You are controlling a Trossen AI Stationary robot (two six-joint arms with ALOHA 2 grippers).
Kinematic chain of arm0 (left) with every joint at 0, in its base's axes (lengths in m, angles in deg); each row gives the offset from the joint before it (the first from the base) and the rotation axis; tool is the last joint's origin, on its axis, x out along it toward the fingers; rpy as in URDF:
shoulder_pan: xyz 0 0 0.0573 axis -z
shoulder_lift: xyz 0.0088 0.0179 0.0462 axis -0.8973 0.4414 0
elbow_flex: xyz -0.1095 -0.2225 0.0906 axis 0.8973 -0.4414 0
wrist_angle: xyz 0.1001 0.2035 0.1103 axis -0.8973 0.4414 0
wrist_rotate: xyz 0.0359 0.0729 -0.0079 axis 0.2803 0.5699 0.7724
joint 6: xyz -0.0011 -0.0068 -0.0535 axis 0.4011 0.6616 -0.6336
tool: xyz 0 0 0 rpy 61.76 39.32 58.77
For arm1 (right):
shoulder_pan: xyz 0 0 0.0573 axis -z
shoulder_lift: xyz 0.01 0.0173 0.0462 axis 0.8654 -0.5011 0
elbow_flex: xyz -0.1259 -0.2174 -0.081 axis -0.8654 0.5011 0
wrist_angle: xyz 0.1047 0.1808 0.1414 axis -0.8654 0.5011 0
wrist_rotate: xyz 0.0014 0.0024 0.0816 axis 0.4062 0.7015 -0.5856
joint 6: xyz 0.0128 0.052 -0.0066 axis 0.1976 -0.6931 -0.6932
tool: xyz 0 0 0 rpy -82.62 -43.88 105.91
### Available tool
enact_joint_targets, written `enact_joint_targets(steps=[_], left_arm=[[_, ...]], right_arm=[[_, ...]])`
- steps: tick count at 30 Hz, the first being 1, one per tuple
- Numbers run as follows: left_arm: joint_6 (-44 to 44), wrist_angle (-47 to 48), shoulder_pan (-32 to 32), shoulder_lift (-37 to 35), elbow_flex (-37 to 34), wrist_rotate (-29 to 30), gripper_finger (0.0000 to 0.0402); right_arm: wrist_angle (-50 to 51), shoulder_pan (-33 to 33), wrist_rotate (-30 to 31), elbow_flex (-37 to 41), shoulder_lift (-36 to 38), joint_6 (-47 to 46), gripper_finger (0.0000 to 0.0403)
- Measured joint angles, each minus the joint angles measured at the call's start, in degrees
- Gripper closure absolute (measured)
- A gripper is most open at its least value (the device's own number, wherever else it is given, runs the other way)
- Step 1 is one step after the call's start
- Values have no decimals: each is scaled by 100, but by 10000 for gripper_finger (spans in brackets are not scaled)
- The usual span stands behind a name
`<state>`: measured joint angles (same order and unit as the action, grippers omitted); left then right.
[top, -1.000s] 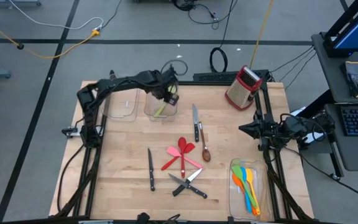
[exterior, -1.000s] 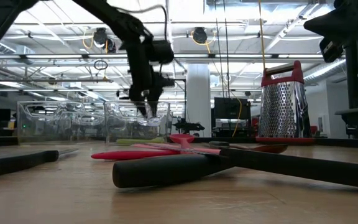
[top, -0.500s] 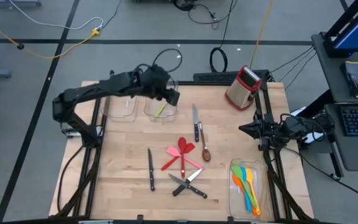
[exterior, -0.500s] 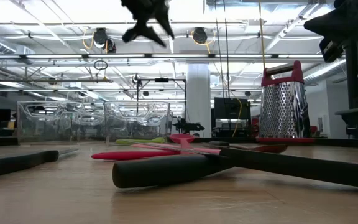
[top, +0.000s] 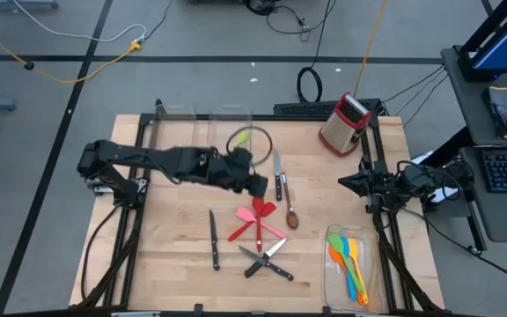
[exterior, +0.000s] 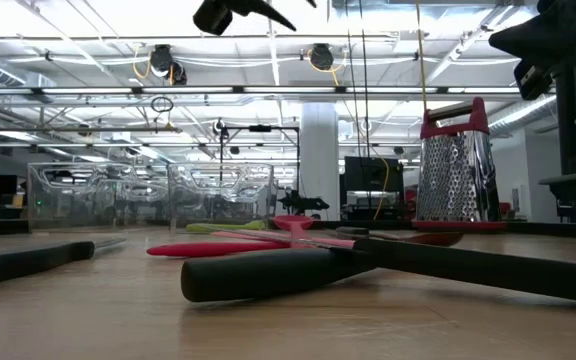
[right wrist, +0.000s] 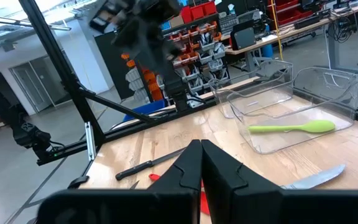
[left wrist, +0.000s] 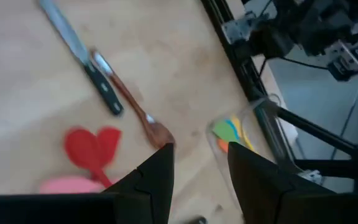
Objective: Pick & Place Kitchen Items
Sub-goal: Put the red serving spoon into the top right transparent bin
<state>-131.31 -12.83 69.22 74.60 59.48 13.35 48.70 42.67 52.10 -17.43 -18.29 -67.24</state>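
Note:
My left gripper (top: pixel 260 187) hangs open and empty over the table's middle, above the heads of the red spatulas and left of a black-handled knife (top: pixel 277 172) and the brown spoon (left wrist: pixel 143 115); the low view shows it high up (exterior: pixel 243 12). In its wrist view the spoon's bowl is by the left finger's tip and the red spatulas (left wrist: pixel 92 146) are left of both fingers. Red and pink spatulas (top: pixel 258 220) lie crossed on the wood, with other knives (top: pixel 214 239) (top: pixel 267 261) nearer the front. A green spoon (right wrist: pixel 291 127) lies in a clear bin (top: pixel 236 128). My right gripper (right wrist: pixel 197 158) waits shut at the table's right edge (top: pixel 346 183).
A red box grater (top: pixel 345 123) stands at the far right. A clear bin (top: pixel 350 264) at the near right holds orange, blue, yellow and green utensils. A second clear bin (top: pixel 172 132) sits at the far left. Bare wood lies left of the knives.
My left gripper has risen out of the far clear bin and swung toward the table's near edge and middle, turning as it went, its fingers as wide apart as before. It now hangs over the heads of the red spatulas, left of the knife and the brown spoon.

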Motion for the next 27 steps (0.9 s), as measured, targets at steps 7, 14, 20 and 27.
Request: enact_joint_targets(steps=[7, 14, 20, 27], left_arm=[[-298, 6, 547, 617, 0, 129, 247], [-987, -1, 884, 1317, -2, 184, 247], [-1738, 4, 1012, 1806, -2, 101, 247], [-2189, 43, 1016, 2090, -4, 87, 247]], right_arm=[[23, 0, -13, -1, -2, -1, 403], [42, 0, -15, 0, -2, 0, 403], [42, 0, -17, 0, -2, -2, 403], [35, 0, -17, 0, -2, -3, 403]])
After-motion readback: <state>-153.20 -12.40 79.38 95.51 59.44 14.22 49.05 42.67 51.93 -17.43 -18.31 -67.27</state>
